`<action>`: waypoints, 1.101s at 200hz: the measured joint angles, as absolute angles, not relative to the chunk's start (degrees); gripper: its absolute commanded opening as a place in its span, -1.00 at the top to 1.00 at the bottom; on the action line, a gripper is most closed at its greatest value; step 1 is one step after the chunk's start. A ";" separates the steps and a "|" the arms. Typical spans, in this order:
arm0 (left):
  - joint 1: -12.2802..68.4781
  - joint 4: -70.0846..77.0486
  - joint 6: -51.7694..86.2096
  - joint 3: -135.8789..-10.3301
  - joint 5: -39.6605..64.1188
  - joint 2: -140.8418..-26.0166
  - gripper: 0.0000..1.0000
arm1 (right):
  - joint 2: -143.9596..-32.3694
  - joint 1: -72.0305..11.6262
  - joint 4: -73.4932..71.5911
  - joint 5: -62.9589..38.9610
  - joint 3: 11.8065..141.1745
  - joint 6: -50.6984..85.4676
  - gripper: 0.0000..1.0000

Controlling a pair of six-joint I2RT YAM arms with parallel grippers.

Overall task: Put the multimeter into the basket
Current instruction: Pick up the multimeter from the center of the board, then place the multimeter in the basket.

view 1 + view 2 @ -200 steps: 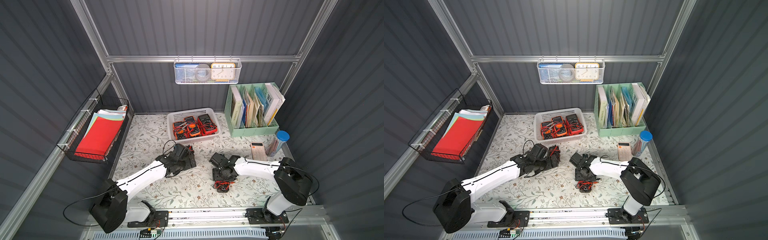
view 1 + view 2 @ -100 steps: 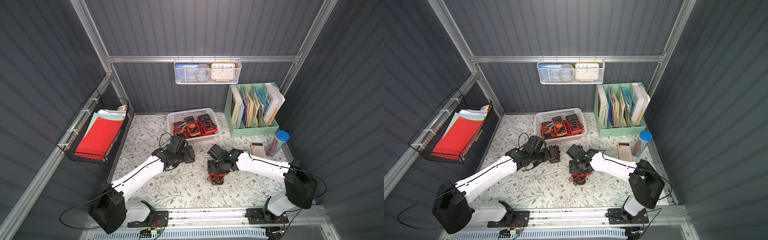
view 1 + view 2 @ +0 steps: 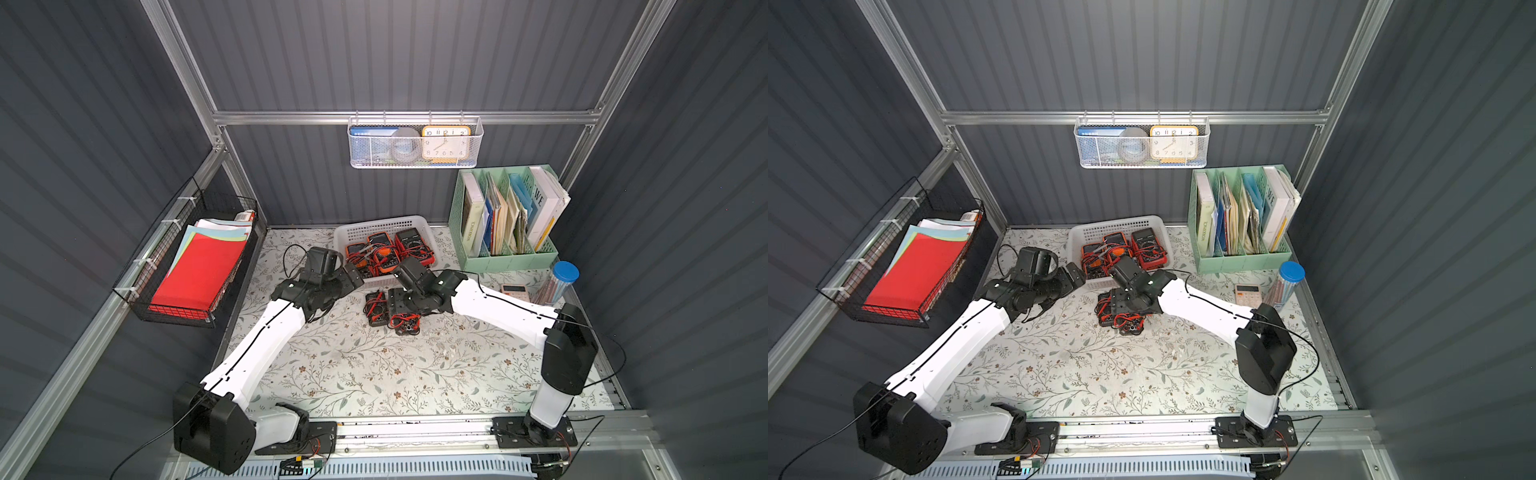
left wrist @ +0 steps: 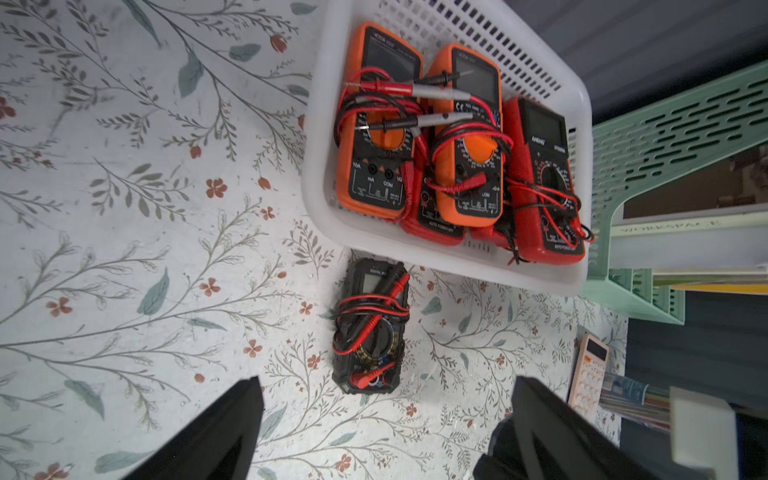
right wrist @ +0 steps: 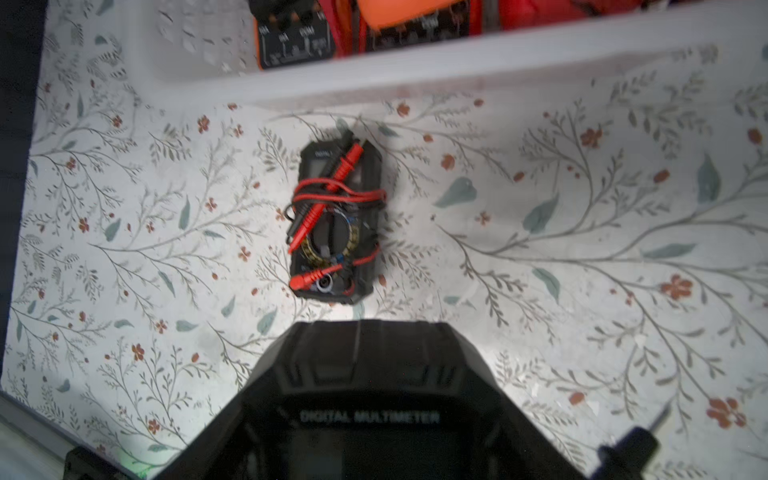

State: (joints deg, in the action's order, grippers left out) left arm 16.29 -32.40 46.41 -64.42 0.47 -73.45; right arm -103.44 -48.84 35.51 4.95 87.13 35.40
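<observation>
Well, left gripper: jaws spread wide with nothing between them, poised near the basket's front left corner.
Other black multimeter: flat on the floral mat, cord wound round it, just in front of the basket and not in it.
Basket: by the back wall, crowded with orange meters and red meters lying side by side, probes loose on top.
Multimeter: held in the right gripper, beside the other black multimeter and short of the basket's front rim, so not yet inside.
Leads: a loose red-and-black bunch hanging below the multimeter. Whether they brush the mat I cannot tell from above.
Right gripper: clamped tight on the multimeter's body.
Risk, arms: the left gripper sits close to the path to the basket, so a straight carry could knock it.
Risk, room: little bare floor shows in the basket, so the multimeter may land on the others, tilt and slide out.
Risk, snag: the hanging leads could catch the rim or hook the other black multimeter and drag it.
</observation>
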 measured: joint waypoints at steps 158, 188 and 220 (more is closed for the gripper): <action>1.50 -30.55 46.24 -63.37 13.19 -78.96 -0.98 | -139.83 -42.26 29.78 5.45 138.72 26.09 -0.22; 1.50 -30.55 46.22 -62.24 13.74 -79.31 -0.99 | -145.69 -41.82 27.14 5.34 143.94 24.69 -0.23; 1.50 -30.37 46.22 -62.11 13.96 -79.37 -0.98 | -148.40 -41.78 25.17 5.34 144.20 23.86 -0.27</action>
